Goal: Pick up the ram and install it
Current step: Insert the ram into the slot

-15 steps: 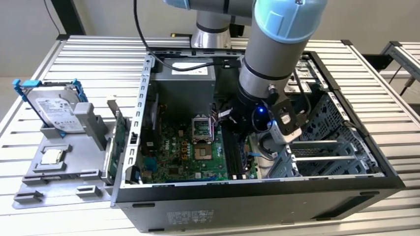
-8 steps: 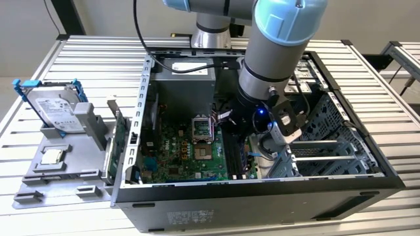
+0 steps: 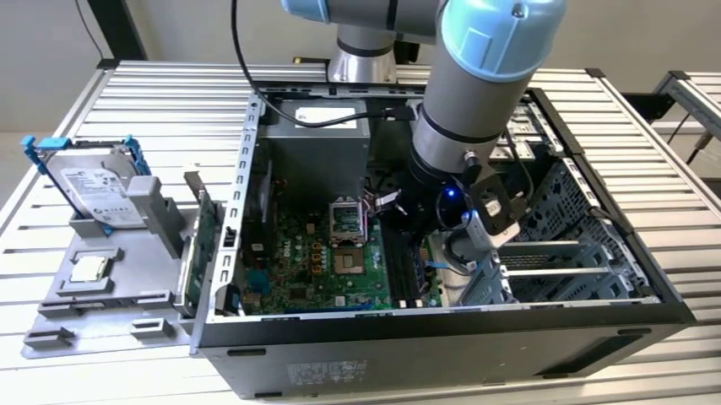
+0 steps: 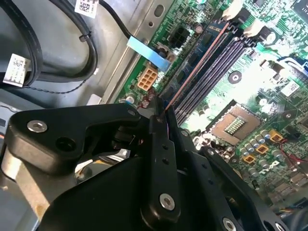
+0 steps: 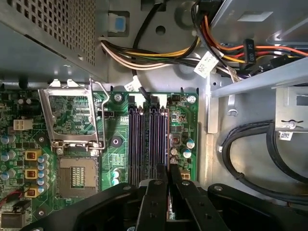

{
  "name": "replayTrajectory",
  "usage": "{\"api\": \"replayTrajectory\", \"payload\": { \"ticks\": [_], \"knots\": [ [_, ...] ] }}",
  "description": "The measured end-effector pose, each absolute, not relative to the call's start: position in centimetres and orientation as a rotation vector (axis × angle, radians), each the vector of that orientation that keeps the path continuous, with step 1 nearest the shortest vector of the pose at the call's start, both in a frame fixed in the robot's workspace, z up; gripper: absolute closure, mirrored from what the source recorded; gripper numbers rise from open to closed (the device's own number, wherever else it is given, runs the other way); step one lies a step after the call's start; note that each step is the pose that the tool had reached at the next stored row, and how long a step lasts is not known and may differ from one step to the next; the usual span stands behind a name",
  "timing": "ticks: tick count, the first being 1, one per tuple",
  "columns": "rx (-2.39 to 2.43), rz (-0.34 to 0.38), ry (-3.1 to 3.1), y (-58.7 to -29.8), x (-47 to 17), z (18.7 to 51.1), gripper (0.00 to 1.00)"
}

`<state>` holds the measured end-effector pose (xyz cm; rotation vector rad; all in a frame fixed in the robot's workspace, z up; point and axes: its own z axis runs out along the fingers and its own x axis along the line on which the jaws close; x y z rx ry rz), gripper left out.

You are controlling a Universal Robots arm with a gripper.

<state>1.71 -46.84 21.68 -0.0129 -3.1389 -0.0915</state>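
Down inside the open computer case [image 3: 451, 325], the arm [image 3: 479, 84] is reaching toward the motherboard [image 3: 327, 261], with its gripper [image 3: 434, 228] sitting over the board's edge nearest the drive cage [image 3: 575, 245]. In the second wrist view the gripper [image 4: 161, 113] is pinching the ram [image 4: 197, 65] between its black fingers [image 4: 159, 144]; the stick is showing edge-on as a thin reddish line running along the outermost of the memory slots [image 4: 219, 60]. It seems to be lying in or just above that slot, though how deep it is sitting cannot be judged from this angle. In the first wrist view the fingertips [image 5: 163, 175] are closing together at the near end of the slots [image 5: 148, 144], just beside the open processor socket [image 5: 74, 173] and its raised metal frame [image 5: 72, 118]. Bundled power cables [image 5: 159, 55] are hanging past the board's far edge. Outside the case, on the slatted table [image 3: 158, 93], a grey tray [image 3: 107, 287] is carrying a hard drive [image 3: 96, 190] standing at its far corner and a small silver chip [image 3: 88, 268] lying flat near its middle. A green card [image 3: 201, 253] is standing on edge between tray and case.
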Motion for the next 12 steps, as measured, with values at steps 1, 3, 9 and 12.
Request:
{"api": "replayTrajectory", "payload": {
  "ticks": [1,3,9,12],
  "knots": [
    [-0.013,-0.092,-3.139,-46.84,1.58,21.67,1.00],
    [-0.013,-0.092,-3.139,-46.86,1.38,21.67,1.00],
    [-0.013,-0.092,-3.136,-47.15,1.40,21.64,1.00],
    [-0.013,-0.091,-3.135,-47.16,1.56,21.70,1.00]
  ]
}}
